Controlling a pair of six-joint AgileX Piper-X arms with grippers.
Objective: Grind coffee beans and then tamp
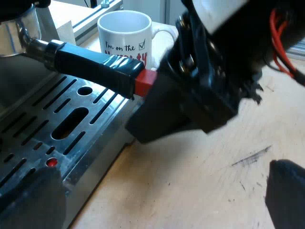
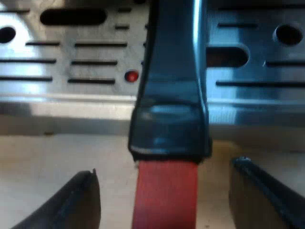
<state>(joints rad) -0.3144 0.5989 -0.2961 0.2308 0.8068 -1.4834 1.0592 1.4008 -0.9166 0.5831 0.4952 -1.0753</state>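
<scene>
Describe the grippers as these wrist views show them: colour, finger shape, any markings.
Both are plain black. The right gripper has two matte fingers that narrow to thin tips. Seen from the left wrist view, its body is a blocky black housing, wedge-shaped toward the fingers. The left gripper has dark, rounded fingers. No markings or labels can be made out on either.

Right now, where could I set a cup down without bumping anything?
Free: the bare wooden table along the drip tray's edge, and the tray's slotted top away from the handle. Crowded: the holder's red end, with my right hand open around it and the mug close by.
</scene>
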